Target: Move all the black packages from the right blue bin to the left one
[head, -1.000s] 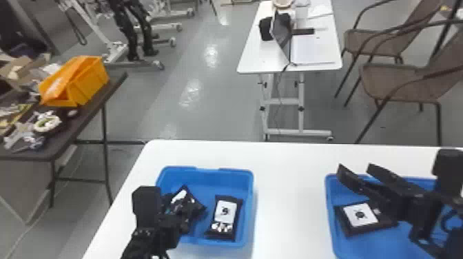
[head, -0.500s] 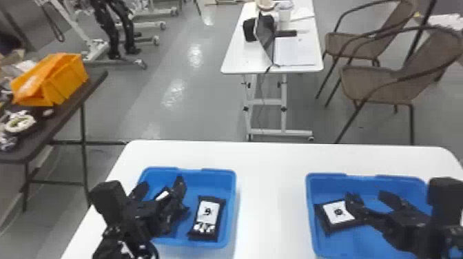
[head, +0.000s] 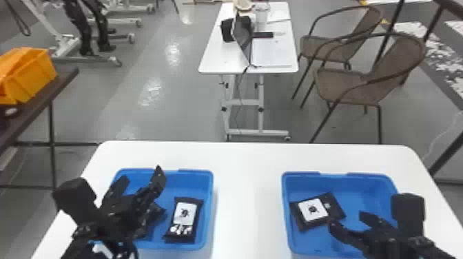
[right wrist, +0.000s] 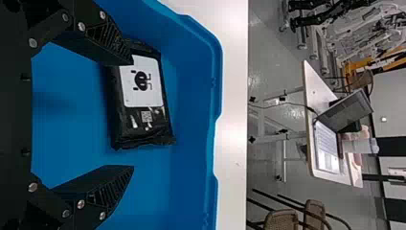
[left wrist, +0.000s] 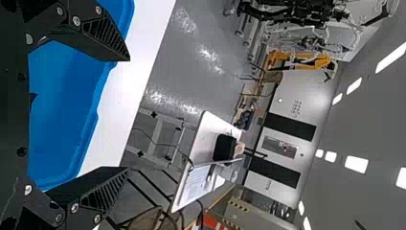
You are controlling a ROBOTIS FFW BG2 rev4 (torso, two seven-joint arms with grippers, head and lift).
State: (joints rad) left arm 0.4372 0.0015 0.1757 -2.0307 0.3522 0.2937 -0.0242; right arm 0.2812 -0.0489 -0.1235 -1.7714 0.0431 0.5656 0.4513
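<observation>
1 black package is lying in the right blue bin, frame's lower right, where I'm holding my right claw wide near it, presumably for straddling, while my left claw is hanging wide over the left bin, lower left.

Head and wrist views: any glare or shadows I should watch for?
Head view: glare patches on the grey floor, and the white tabletop is bright and almost featureless; left wrist view: ceiling lights blaze white, with streaky reflections on the floor; right wrist view: small highlights on the black package, a soft dark shadow on the bottom of the right blue bin.
</observation>
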